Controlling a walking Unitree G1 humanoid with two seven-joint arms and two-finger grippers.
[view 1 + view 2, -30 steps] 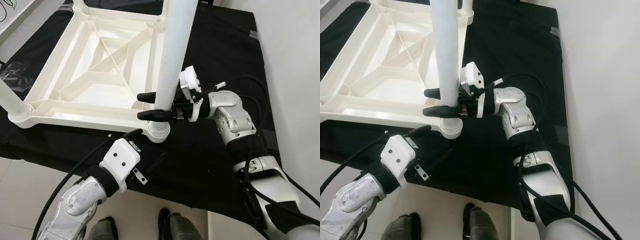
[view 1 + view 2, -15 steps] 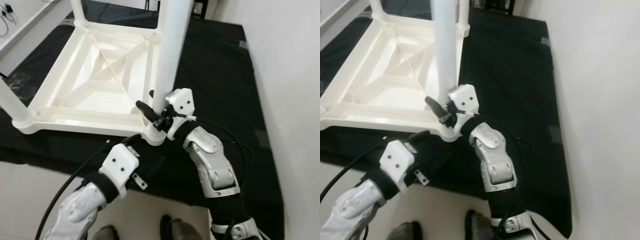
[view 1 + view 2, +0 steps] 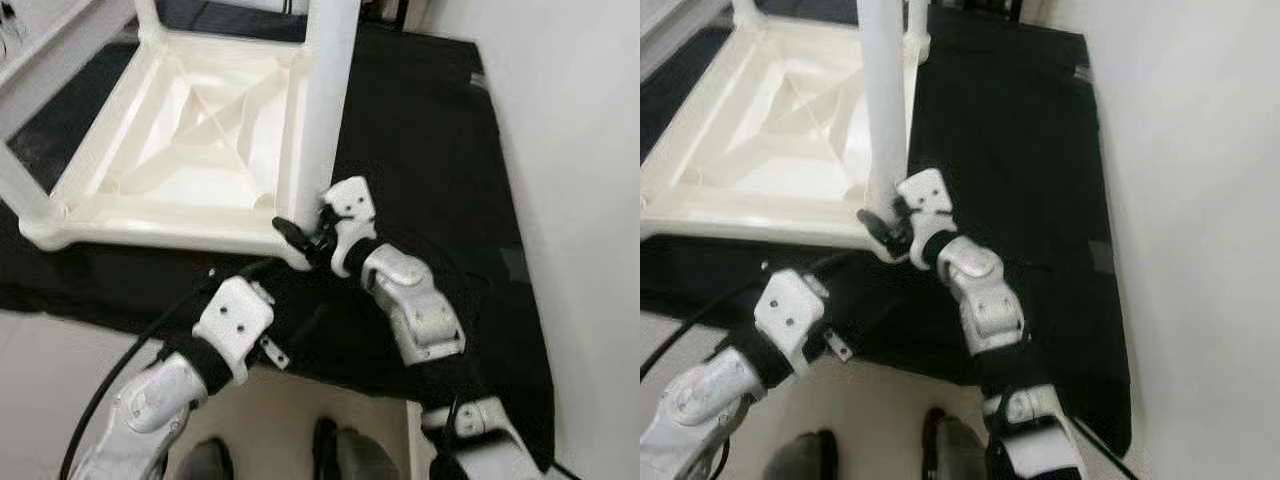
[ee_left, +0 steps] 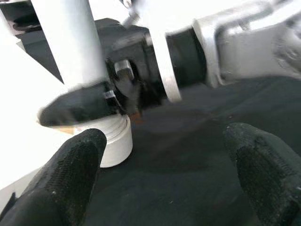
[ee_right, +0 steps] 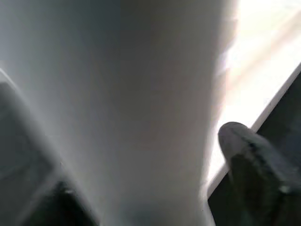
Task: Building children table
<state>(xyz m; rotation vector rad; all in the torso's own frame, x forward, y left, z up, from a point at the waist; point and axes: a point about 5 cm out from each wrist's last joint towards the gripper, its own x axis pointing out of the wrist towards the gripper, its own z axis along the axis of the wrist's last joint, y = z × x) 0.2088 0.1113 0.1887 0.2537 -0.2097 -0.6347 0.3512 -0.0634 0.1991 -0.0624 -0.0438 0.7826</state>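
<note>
A white plastic children's table (image 3: 150, 215) lies upside down on a black cloth, its legs standing up. My right gripper (image 3: 300, 235) is shut on the near-right leg (image 3: 325, 100) just above the corner socket. In the right wrist view that leg (image 5: 122, 94) sits close between the fingers (image 5: 249, 160). My left gripper (image 4: 164, 155) hovers low in front of the same corner, open, its fingertips (image 4: 75, 169) wide apart and holding nothing. Its wrist housing (image 3: 232, 315) sits over the cloth's front edge.
The black cloth (image 3: 430, 130) covers the worktop under the table. A white wall (image 3: 585, 150) runs close along the right. Another upright leg (image 3: 20, 185) stands at the near-left corner. Pale floor tiles (image 3: 50, 350) and two dark feet (image 3: 340, 450) lie below.
My right arm swung from out at the right to in front of the leg, its wrist turning. The grip slid down toward the leg's base. The camera shifted too.
</note>
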